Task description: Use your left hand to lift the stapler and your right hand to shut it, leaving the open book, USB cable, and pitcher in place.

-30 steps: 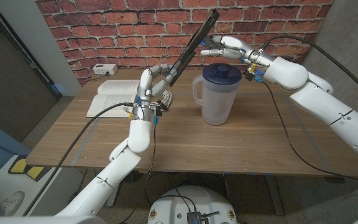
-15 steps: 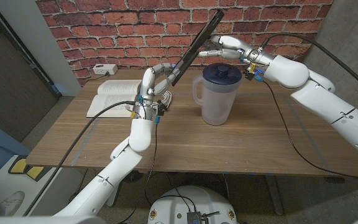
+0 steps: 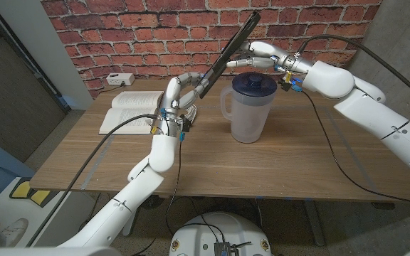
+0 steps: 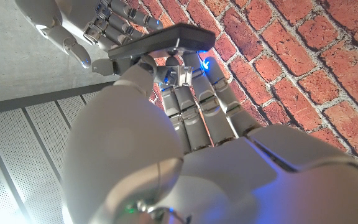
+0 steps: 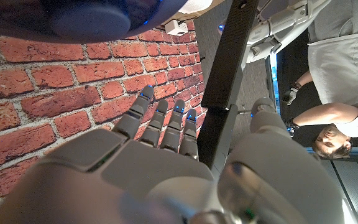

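Stapler (image 3: 228,51): black, long and slim, held up off the table, tilted steeply with its upper end toward the brick wall and its lower end near the table's middle. Gripped at the lower end by the left hand (image 3: 181,91), fingers (image 3: 189,80) curled round the dark body; seen in the left wrist view (image 4: 160,43) lying across the tips of those fingers (image 4: 197,106). Met higher up by the right hand (image 3: 256,55), which reaches in from the right side with fingers stretched out close together beside the stapler's upper half; touching or just short of it, cannot tell from the head view. In the right wrist view, dark bar of the stapler (image 5: 229,74) standing just beside the right hand's fingers (image 5: 166,124), thumb on its other side, contact not clear.

Pitcher (image 3: 248,107): clear, with a dark blue lid, upright near the table's middle, under the raised stapler and apart from it. Open book (image 3: 128,110) lying flat toward the table's left far corner, just behind the left hand. Something small and dark mounted on the left wrist, too hidden to name. White box (image 3: 119,80) at the far left edge against the wall. Wooden table (image 3: 290,171) carrying it all. Person (image 5: 334,93) in a light shirt visible in the right wrist view.
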Tool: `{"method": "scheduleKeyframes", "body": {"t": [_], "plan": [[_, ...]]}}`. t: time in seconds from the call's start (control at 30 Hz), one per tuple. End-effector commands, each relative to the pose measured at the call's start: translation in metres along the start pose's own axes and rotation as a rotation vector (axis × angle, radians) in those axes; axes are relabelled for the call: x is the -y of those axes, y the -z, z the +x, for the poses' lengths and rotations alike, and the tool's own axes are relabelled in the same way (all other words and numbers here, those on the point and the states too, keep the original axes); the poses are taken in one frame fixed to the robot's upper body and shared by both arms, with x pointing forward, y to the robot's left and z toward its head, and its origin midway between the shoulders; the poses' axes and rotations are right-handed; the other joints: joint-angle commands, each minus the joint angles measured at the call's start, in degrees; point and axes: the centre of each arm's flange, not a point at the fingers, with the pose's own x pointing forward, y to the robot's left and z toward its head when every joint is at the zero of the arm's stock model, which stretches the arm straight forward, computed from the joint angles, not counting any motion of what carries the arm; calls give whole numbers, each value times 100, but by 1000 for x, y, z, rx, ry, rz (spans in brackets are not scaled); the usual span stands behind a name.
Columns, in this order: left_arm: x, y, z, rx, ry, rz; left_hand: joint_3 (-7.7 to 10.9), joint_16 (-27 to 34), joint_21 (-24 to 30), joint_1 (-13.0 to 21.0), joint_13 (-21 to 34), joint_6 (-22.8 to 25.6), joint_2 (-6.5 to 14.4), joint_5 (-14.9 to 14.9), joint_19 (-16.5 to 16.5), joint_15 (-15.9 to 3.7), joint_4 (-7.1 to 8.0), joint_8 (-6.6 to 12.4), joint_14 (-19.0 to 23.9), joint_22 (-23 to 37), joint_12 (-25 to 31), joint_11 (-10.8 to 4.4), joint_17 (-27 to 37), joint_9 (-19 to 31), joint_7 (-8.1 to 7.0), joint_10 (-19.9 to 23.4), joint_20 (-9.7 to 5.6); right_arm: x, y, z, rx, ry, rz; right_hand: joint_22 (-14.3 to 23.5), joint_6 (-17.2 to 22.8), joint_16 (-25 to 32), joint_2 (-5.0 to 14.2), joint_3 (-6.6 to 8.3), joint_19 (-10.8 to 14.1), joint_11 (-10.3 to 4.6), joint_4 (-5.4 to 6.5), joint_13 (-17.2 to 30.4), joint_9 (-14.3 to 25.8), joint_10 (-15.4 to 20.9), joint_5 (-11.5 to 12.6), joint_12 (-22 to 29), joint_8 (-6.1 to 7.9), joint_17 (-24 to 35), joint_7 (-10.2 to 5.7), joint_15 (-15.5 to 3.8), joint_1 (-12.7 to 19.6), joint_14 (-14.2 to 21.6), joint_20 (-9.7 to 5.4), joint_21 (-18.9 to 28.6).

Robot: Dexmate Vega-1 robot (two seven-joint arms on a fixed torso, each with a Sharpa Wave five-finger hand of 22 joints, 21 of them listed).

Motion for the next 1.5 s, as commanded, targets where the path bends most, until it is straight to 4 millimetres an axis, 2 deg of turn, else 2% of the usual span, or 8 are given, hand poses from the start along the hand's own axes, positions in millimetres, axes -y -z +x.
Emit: {"method": "scheduleKeyframes", "body": {"t": [0.03, 0.2, 0.43, 0.63, 0.8, 1.0, 1.3, 1.5], "plan": [[2, 0, 2, 8, 7, -4, 160, 1, 62, 345, 43, 366, 332, 12, -37, -714, -117, 36, 282, -8, -7, -252, 12, 25, -289, 241, -310, 2, -3, 3, -5, -28, -36, 28, 47, 67, 21, 39, 116, -20, -47, 81, 37, 96, 18, 102, 48, 57, -48, -429, 160, 81, -36, 58], [3, 0, 1, 7, 11, -5, 160, 3, 76, 351, 36, 372, 330, 9, -44, -702, -123, 32, 277, -12, -16, -243, 30, 23, -293, 265, -308, 1, -3, 4, -8, -37, -44, 51, 90, 115, 42, 52, 205, -3, -64, 175, 73, 156, 17, 195, 75, 114, -51, -474, 261, 147, -88, 100], [5, 0, 2, 8, 17, -18, 166, -2, 94, 348, 43, 374, 334, 7, -50, -702, -120, 28, 280, -16, -38, -223, 39, 26, -283, 248, -309, 1, -1, 4, -16, -39, -52, 67, 112, 158, 64, 60, 246, -54, -71, 275, 107, 233, 13, 307, 87, 172, -74, -501, 357, 207, -108, 122], [8, 0, 3, 10, 29, -24, 170, -4, 107, 352, 49, 369, 328, 6, -58, -703, -125, 24, 283, -20, -46, -237, 48, 33, -283, 259, -307, 1, 0, 5, -19, -42, -62, 80, 213, 184, 103, 95, 289, -181, -100, 370, 134, 316, 17, 427, 125, 220, -166, -565, 501, 246, -125, 146], [8, 0, 3, 8, 34, -26, 175, -11, 116, 345, 68, 375, 326, 6, -63, -707, -121, 20, 289, -21, -40, -230, 45, 28, -287, 269, -305, -1, -1, 5, -21, -49, -74, 89, 302, 195, 149, 143, 314, -222, -133, 443, 154, 359, 23, 514, 159, 252, -237, -607, 662, 265, -159, 162], [8, -1, 1, 10, 31, -31, 177, -17, 130, 344, 73, 388, 320, 5, -64, -704, -124, 20, 284, -24, -51, -246, 52, 30, -283, 273, -311, -3, -3, 6, -18, -54, -72, 100, 255, 217, 174, 182, 336, -307, -155, 544, 182, 425, 20, 640, 137, 299, -300, -677, 856, 306, -215, 179], [7, 0, -2, 5, 29, -35, 185, -22, 147, 343, 73, 378, 319, 6, -80, -708, -124, 10, 289, -27, -73, -227, 64, 34, -282, 271, -304, -5, -7, 7, -8, -58, -71, 115, 601, 272, 170, 149, 358, -361, -105, 717, 258, 616, -2, 893, 269, 392, -360, -758, 997, 392, -240, 204], [4, -1, -3, 6, 27, -31, 187, -23, 158, 338, 83, 380, 322, 5, -78, -707, -120, 7, 291, -29, -78, -225, 72, 36, -283, 276, -307, -7, -9, 7, 2, -47, -65, 126, 965, 338, 165, 68, 399, -430, -52, 900, 357, 918, -7, 1210, 405, 498, -390, -832, 1041, 501, -270, 238]]}}
